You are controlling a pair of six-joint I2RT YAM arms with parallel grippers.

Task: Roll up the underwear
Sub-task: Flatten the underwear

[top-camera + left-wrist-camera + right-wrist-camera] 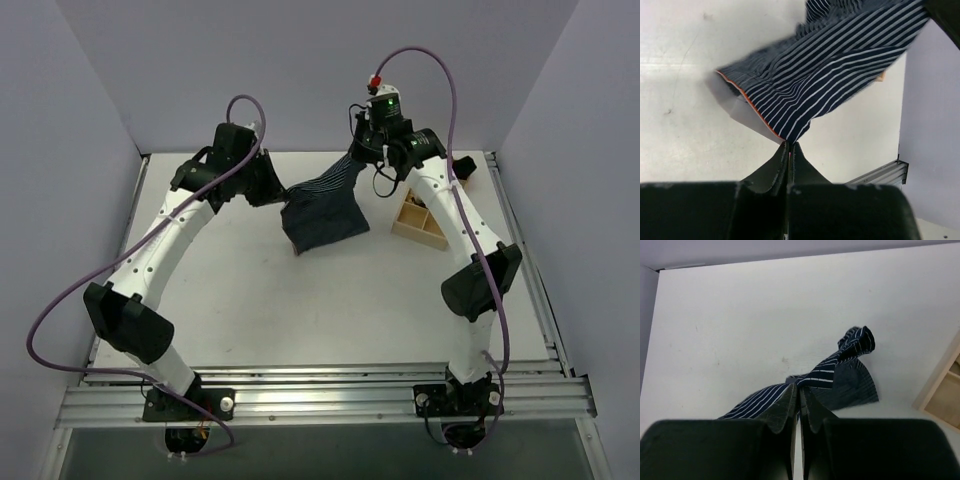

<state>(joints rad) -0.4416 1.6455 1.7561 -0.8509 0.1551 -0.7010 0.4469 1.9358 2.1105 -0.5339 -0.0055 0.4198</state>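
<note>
The underwear (325,215) is dark navy, white-pinstriped, orange-edged; table (300,300) white; box (415,232) tan.

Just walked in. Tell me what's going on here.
The two grippers hold the pinstriped navy underwear stretched between them above the table. The left gripper is shut on a corner by the orange-edged waistband, the right gripper on the other end. The cloth hangs unrolled; rolling has not begun. A wooden box sits toward the table's right side.

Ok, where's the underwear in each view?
Top external: underwear upper centre, left of the wooden box.
Left wrist: upper centre to right.
Right wrist: centre, trailing right.
Shared landmark: the wooden box, also at right wrist's right edge; left wrist doesn't clearly show it.
</note>
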